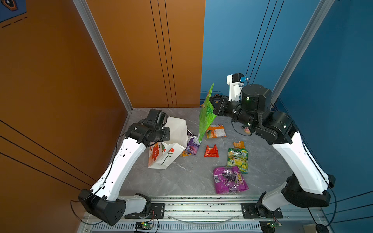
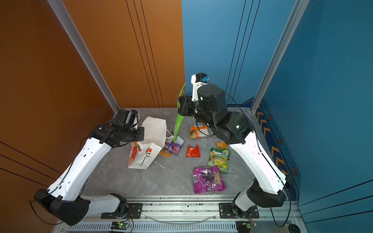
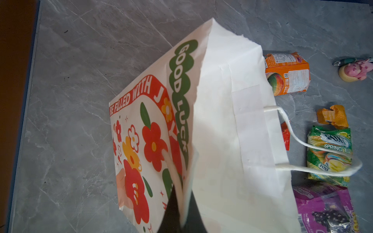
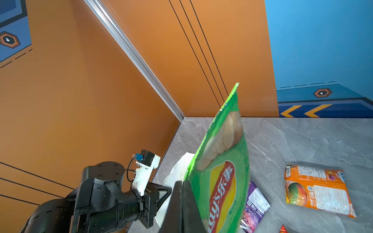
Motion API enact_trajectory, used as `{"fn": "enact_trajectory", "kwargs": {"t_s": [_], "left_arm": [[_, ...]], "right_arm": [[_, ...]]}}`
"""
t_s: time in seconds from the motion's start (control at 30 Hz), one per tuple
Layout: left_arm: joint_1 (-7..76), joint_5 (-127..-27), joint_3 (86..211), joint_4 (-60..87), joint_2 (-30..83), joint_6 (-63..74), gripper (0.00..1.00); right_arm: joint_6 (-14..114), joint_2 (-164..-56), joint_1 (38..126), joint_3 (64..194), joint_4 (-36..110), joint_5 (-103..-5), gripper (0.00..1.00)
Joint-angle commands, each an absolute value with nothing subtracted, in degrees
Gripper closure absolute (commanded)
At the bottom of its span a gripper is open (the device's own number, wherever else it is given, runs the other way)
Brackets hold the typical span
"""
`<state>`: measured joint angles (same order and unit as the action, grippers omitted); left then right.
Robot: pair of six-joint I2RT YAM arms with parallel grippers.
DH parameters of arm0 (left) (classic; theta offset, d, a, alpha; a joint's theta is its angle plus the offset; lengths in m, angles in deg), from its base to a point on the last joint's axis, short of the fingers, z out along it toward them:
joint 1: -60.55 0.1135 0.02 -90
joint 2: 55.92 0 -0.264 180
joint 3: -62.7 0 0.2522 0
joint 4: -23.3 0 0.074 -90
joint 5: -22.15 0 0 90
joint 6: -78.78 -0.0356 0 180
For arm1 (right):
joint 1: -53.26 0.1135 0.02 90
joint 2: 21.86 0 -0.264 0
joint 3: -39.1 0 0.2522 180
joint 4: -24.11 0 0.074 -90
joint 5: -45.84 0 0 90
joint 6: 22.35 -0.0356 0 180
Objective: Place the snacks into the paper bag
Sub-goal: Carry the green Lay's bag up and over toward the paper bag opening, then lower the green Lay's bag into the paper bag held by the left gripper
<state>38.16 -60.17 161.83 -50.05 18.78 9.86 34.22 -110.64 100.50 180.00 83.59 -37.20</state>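
Observation:
The white paper bag with red flowers stands open at the table's left, its mouth leaning toward the middle. My left gripper is shut on the bag's rim beside a cord handle. My right gripper is shut on the edge of the large green packet, which hangs upright above the table just right of the bag's mouth. On the table lie the purple, orange, red, green-yellow and magenta snacks, plus tiny orange ones.
A small pink figurine sits under my right arm near the back right. Orange and blue walls close the table's back and sides. A metal rail runs along the front edge.

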Motion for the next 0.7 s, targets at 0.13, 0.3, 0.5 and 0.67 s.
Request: {"fn": "enact_trajectory", "kwargs": {"t_s": [0.13, 0.3, 0.5, 0.67], "left_arm": [[36.12, -61.67, 164.88, -51.4, 19.03, 10.88, 1.0], [35.94, -62.33, 165.32, -51.63, 19.12, 10.88, 1.0], [36.03, -65.0, 164.89, -51.59, 19.74, 11.26, 1.0], [36.09, -65.78, 164.27, -51.53, 19.77, 11.93, 1.0]], "right_arm": [[36.14, -115.37, 102.4, 185.23, 84.77, -40.94, 1.0], [35.91, -117.66, 104.82, 185.48, 83.3, -42.97, 1.0], [35.85, -119.92, 106.93, 185.29, 83.06, -43.28, 1.0], [35.75, -120.96, 108.26, 184.9, 82.63, -43.33, 1.0]]}}
